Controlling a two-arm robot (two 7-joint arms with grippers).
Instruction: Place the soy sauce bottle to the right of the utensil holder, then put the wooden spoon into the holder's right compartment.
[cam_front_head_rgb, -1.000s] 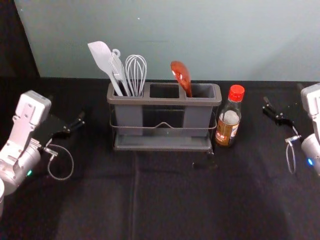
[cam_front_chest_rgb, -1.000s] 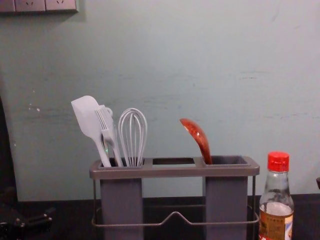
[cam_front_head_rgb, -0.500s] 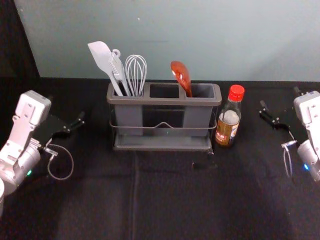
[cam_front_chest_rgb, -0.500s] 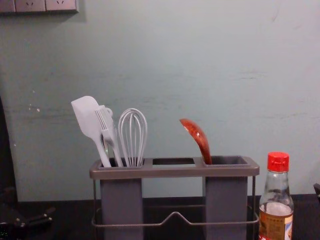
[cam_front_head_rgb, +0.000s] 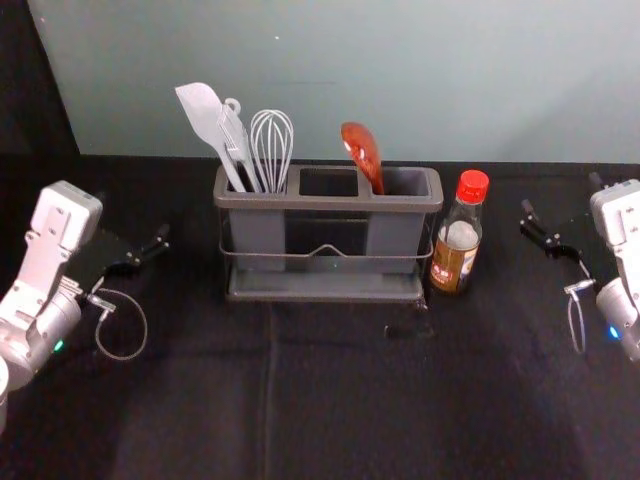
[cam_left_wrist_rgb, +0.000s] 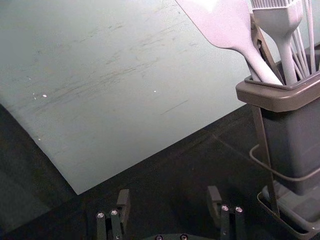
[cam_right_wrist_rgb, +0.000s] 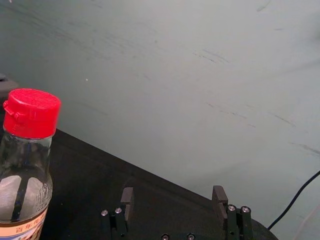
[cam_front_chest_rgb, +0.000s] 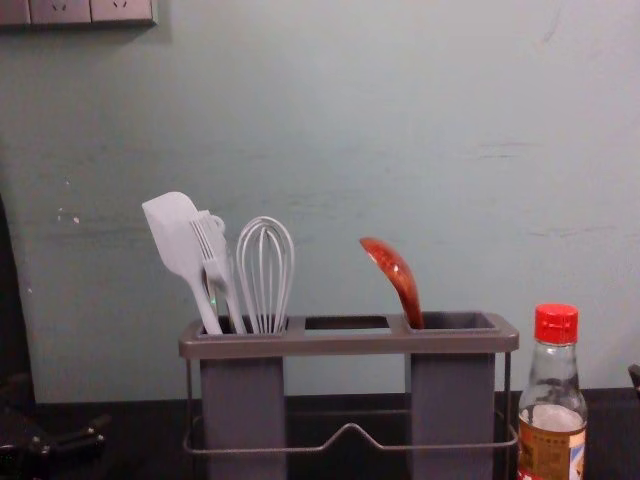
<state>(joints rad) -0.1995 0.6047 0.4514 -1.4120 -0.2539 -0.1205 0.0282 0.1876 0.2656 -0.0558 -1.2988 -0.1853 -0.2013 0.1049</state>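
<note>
Both placements are looking complete: the glass soy sauce bottle (cam_front_head_rgb: 455, 262), smooth and round-shouldered, is standing upright just right of the utensil holder (cam_front_head_rgb: 300, 202), while the glossy, curved wooden spoon (cam_front_head_rgb: 363, 150) is leaning in the holder's right compartment (cam_front_head_rgb: 393, 235), bowl upward. Nothing is apparently needing doing beyond parking the arms. The left gripper (cam_left_wrist_rgb: 168, 195) is hanging left of the holder and the right gripper (cam_right_wrist_rgb: 173, 194) well right of it, fingers spread apart on each, gripping nothing.
</note>
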